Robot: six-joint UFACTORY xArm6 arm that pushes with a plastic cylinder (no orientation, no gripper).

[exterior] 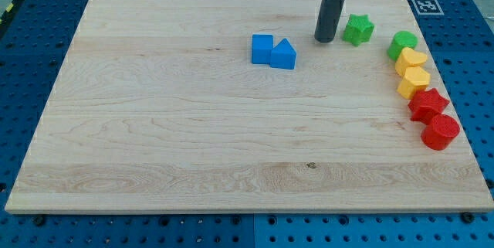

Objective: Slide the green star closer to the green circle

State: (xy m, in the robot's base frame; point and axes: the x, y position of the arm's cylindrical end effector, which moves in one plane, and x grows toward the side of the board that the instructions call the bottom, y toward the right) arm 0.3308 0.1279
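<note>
Small green plastic star block (358,29) sits near the board's top right, a short gap left of the green round block (402,45). My tip (324,40) stands just beside the star's left, so a rightward push should close the gap. No fingers here, only the rod. Pale wooden board (193,140) lies on blue perforated table (23,62); blue blocks side by side.

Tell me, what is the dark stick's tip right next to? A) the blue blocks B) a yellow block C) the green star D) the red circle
C: my tip sits just to the view's left of the green star, with the green circle further to the view's right of the star.
</note>
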